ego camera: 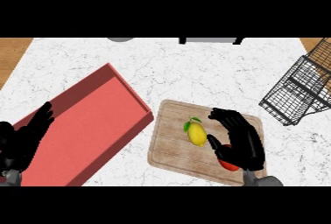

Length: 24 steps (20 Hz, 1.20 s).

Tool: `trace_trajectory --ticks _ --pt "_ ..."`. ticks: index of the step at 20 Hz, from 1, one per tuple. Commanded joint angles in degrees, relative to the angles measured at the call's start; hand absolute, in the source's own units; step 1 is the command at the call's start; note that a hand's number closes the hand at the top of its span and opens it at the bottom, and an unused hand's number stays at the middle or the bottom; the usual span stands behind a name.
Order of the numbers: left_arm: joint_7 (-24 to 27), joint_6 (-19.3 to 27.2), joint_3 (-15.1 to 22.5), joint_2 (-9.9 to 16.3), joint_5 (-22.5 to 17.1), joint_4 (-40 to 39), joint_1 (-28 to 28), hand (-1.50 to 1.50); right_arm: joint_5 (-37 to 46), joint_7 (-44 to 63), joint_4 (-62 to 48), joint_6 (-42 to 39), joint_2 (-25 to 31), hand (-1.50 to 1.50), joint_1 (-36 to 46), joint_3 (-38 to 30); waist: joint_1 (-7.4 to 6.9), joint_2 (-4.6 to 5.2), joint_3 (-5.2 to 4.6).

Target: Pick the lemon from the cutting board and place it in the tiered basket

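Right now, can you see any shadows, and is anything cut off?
Head view: even light; a soft shadow edges the cutting board. The lemon shows sharp. The right hand hides most of something red. The tiered basket runs off the right edge.

A white marble tabletop (194, 70) fills the view, with brown wood at its far corners. A light wooden cutting board (171, 148) lies in the middle. On it sits a yellow oval lemon (197, 134) with a small green leaf on top. The right robot hand (242, 140), black, rests over the board just beside the lemon, with its fingers straight and apart. A small red thing (227, 164) peeks out from under that hand. A big red flat tray (97, 118) lies on the left. The left robot hand (26, 135) rests open at the tray's near edge. A black wire tiered basket (301, 89) stands at the right, well apart from the lemon.
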<state>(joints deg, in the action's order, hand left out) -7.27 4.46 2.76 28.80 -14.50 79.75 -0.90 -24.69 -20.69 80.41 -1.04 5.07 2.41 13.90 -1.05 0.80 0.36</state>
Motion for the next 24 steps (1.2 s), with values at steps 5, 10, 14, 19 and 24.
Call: trace_trajectory --ticks 5,10,14,19,24 --pt "1.73 -1.4 0.01 0.12 0.25 -1.86 -3.02 0.0 27.26 8.5 -7.34 12.51 15.59 -1.5 2.29 7.24 -0.84 -0.82 -0.75" --pt "1.55 -1.47 -0.5 -1.06 -0.04 -3.33 -2.16 0.0 28.97 26.47 -1.76 2.89 21.88 -1.5 10.17 10.84 0.51 -0.94 -0.54" --pt "1.17 -1.58 -0.38 -0.97 0.4 -1.18 -4.18 0.0 26.41 36.32 0.36 -6.83 20.38 -1.5 17.23 13.89 0.0 -0.92 -0.43" --pt "1.14 -1.03 -1.43 -3.42 1.92 -1.7 -2.94 0.0 25.95 43.99 -2.5 -11.52 15.37 -1.5 25.01 10.52 0.57 -0.8 -0.37" --pt "1.84 -1.83 -1.91 -3.55 2.55 0.72 -5.44 0.0 22.47 55.98 -1.7 -16.62 13.0 -1.5 28.09 9.51 0.32 -0.87 -0.36"
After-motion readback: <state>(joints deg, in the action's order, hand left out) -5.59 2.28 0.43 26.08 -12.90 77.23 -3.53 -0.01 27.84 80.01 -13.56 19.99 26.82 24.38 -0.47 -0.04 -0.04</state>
